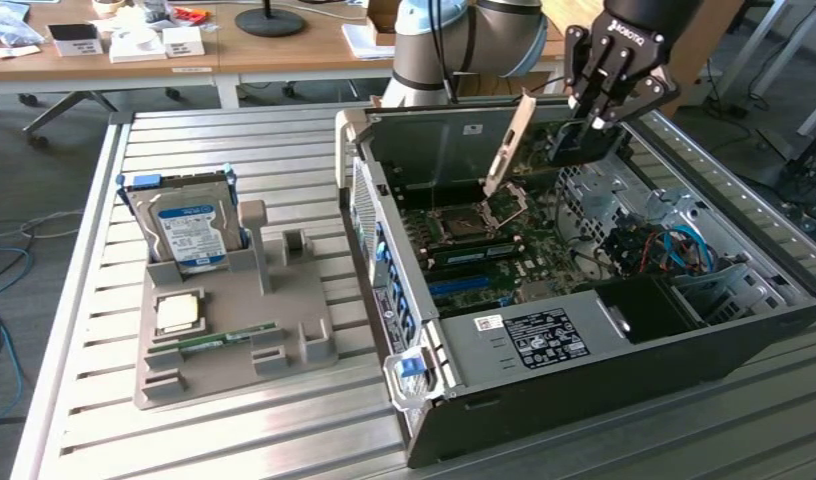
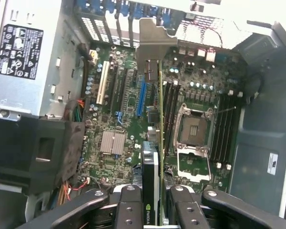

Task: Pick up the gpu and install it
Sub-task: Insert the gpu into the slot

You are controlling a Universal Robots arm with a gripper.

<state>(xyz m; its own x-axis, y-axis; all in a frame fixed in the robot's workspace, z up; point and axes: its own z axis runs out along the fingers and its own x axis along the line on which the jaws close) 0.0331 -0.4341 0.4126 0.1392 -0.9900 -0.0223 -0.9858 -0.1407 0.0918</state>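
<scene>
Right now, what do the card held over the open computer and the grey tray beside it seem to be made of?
The gpu: a green circuit board, likely fibreglass laminate, with a black, slightly glossy face, probably plastic. Its end bracket: bare metal, judging by its thin, silvery sheen. The grey tray: matte, even grey with blocky moulded shapes, so likely plastic.

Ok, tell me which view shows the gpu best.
The wrist view. The gpu sits edge-on at the centre, clamped in the gripper, its silver bracket at the far end over the motherboard. The exterior view shows it from farther off, hanging tilted under the gripper above the open computer case.
</scene>
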